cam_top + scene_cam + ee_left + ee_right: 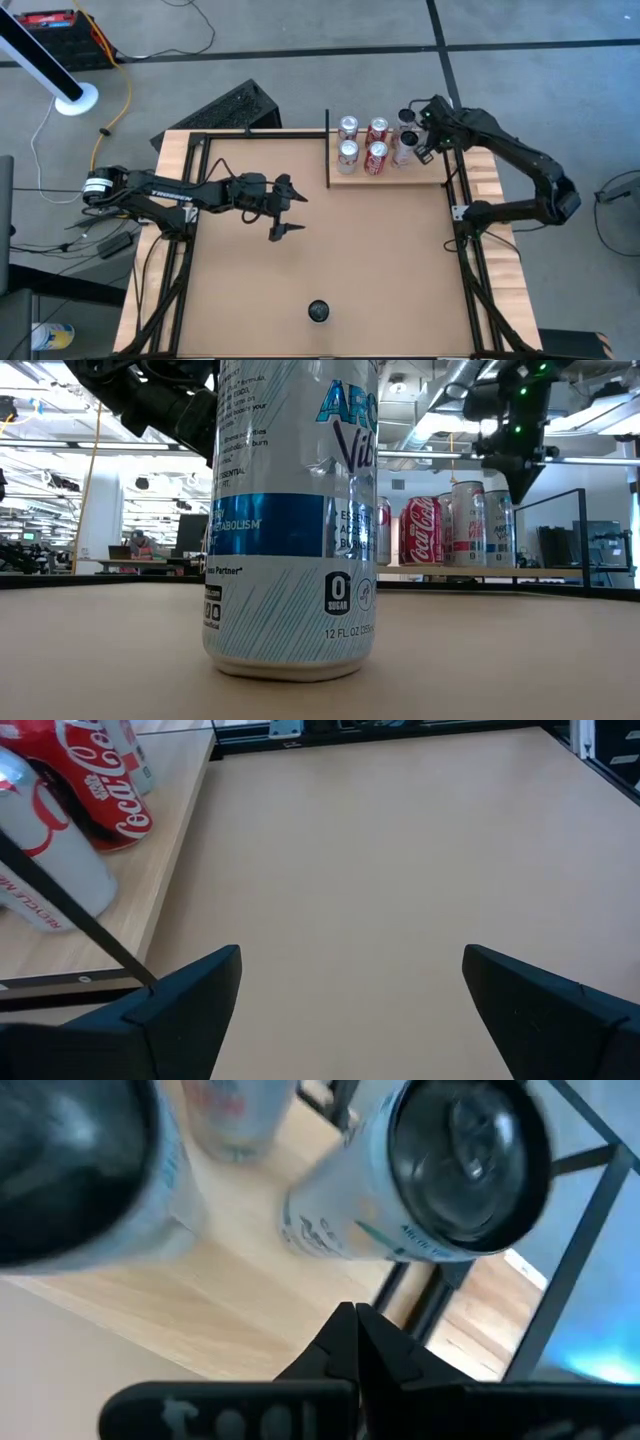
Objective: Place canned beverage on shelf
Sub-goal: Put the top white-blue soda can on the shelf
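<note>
- Overhead, the shelf (392, 176) lay at the far side of the table (380, 260), right of centre, with a black rod (327, 148) standing at its left end.
- The shelf carried four cans in a two-by-two block: two silver cans (347, 152) on the left and two red cans (376, 158) on the right.
- Two more white-and-teal cans (404, 147) stood just right of that block, on the shelf near its right end.
- The right gripper (420, 128) hung just beside these cans, above the shelf's right end. In the right wrist view its fingers (357, 1342) met tip to tip, fully closed and holding nothing, with one can's dark top (468, 1162) just beyond them.
- The left gripper (290, 208) hovered over the bare table, left of centre and well apart from the shelf. Its jaws stood wide open and empty, as the left wrist view confirmed.
- One further canned beverage (318, 311) stood upright near the table's front edge, well apart from both grippers; it filled the low view (290, 520).
</note>
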Robot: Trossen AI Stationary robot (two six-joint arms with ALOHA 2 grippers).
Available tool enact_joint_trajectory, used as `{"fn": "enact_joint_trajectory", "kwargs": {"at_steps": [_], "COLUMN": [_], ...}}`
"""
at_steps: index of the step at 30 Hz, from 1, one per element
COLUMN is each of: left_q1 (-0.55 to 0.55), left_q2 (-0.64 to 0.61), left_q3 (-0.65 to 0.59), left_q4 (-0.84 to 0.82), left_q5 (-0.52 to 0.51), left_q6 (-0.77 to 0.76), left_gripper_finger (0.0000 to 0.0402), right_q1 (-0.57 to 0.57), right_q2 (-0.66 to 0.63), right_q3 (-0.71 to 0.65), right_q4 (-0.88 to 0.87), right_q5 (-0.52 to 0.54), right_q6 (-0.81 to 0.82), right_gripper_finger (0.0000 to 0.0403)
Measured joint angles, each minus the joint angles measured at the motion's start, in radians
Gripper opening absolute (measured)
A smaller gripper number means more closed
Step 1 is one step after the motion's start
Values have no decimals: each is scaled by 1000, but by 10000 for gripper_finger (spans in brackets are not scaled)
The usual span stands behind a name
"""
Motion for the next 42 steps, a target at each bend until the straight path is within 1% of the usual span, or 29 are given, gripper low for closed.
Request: {"fn": "enact_joint_trajectory", "kwargs": {"at_steps": [4,7,20,30,36,42], "left_q1": [10,16,16,16,16,16], "left_q2": [0,0,0,0,0,0], "left_q3": [0,0,0,0,0,0], "left_q4": [0,4,3,-1,-1,-1], "left_q5": [0,0,0,0,1,37], "left_q6": [0,-1,-17,-19,-27,-50], "left_gripper_finger": [366,366,366,366,366,366], "right_q1": [-1,-3,-55,-72,-72,-53], "right_q2": [-46,-53,16,27,29,12], "right_q3": [0,0,0,0,0,0], "right_q4": [52,80,152,175,200,152], "right_q5": [-19,-16,-11,-8,14,15], "right_q6": [2,3,-15,-27,-27,-26], "right_gripper_finger": [20,20,20,20,20,20]}}
